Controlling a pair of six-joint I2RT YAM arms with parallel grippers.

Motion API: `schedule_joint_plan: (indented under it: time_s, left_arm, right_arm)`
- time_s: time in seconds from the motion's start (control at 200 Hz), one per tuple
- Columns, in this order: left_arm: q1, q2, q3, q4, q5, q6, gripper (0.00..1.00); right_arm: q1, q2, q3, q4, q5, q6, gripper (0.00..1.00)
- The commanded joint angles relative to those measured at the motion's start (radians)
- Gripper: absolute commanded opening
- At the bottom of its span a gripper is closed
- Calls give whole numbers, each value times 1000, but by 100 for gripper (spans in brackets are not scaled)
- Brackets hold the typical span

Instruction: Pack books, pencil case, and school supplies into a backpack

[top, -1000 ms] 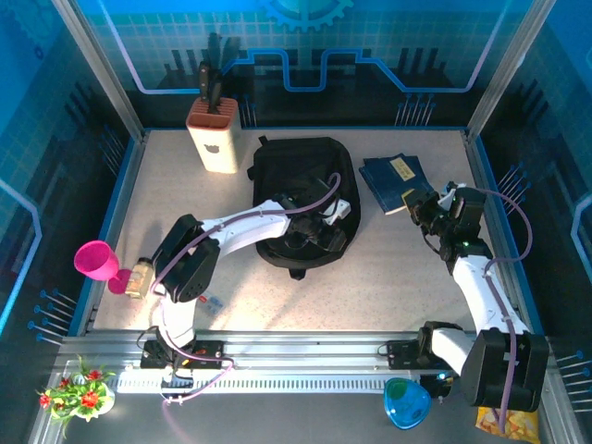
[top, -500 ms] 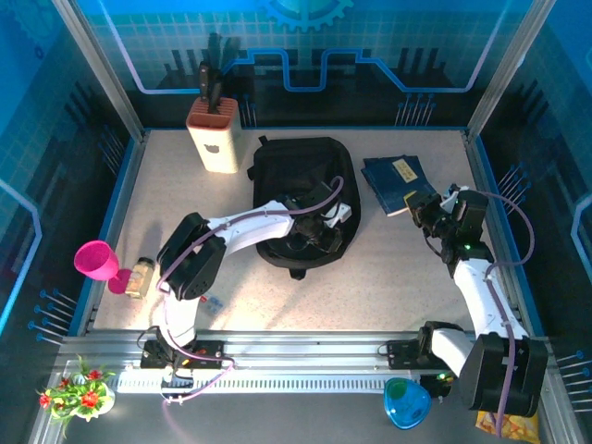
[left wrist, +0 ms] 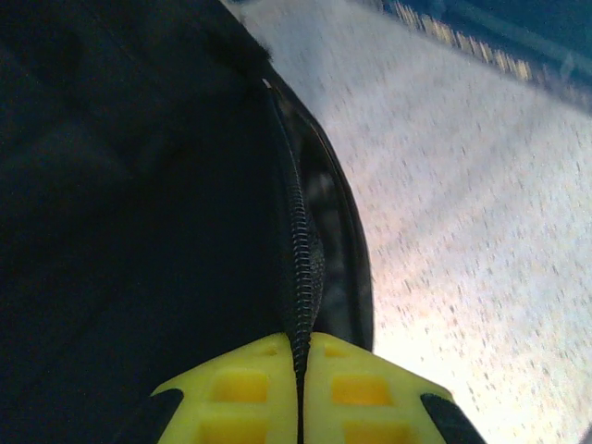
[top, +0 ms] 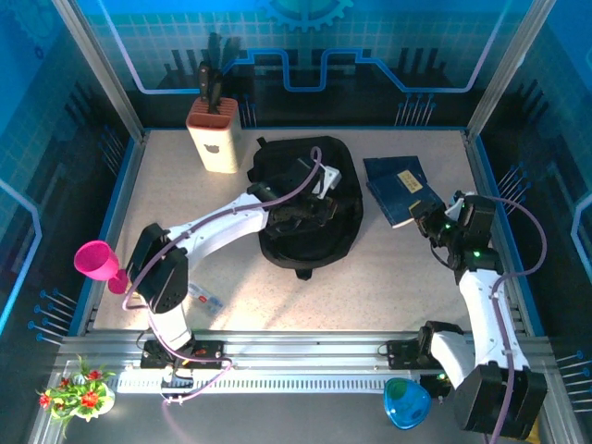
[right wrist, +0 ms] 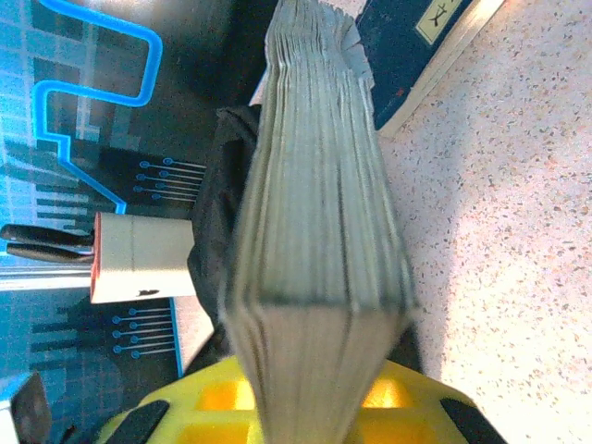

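The black backpack (top: 310, 217) lies in the middle of the table. My left gripper (top: 321, 188) reaches over its far right side. In the left wrist view its yellow fingers (left wrist: 370, 393) are shut on the backpack's zipper edge (left wrist: 298, 250). Dark blue books (top: 400, 185) with a yellowish label lie at the back right. My right gripper (top: 428, 220) stands at their near right corner, shut on a book (right wrist: 319, 213) whose page edges face the right wrist camera. Beyond it on the table lies a blue book (right wrist: 416, 46), and the backpack (right wrist: 217, 231) is to the left.
A cream knife block (top: 214, 136) stands at the back left. A pink cup (top: 95, 260) sits at the table's left edge. A small flat item (top: 209, 299) lies near the left arm. A blue bowl (top: 405, 403) and flowers (top: 79, 389) lie off the table, in front.
My left gripper has shut on the backpack's zipper edge, and its elbow has swung left. The right gripper has drifted slightly right and nearer with its book.
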Motion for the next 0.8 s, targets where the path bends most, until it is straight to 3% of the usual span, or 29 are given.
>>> schedule_joint_plan:
  time_s: [0.0,0.125,0.385,0.55,0.795]
  left_arm:
    - [-1,-29,62,148,-95,-22,0]
    - [-2,2,119,223,-107,-28,0]
    - [-6,44,177,296,-212,-70,0]
    - [-13,58,194,299,-152,-64,0]
    - [-18,65,202,275,-116,-75,0]
  right_arm:
    - [8,-56,66,-142,-14,-65,11]
    - [108,-109,63,-203,59,-53,12]
    - [388,-165,33,-262,362,64,11]
    - [450,-79,34,-118,286,63,12]
    - [563,72,62,30,336,62,12]
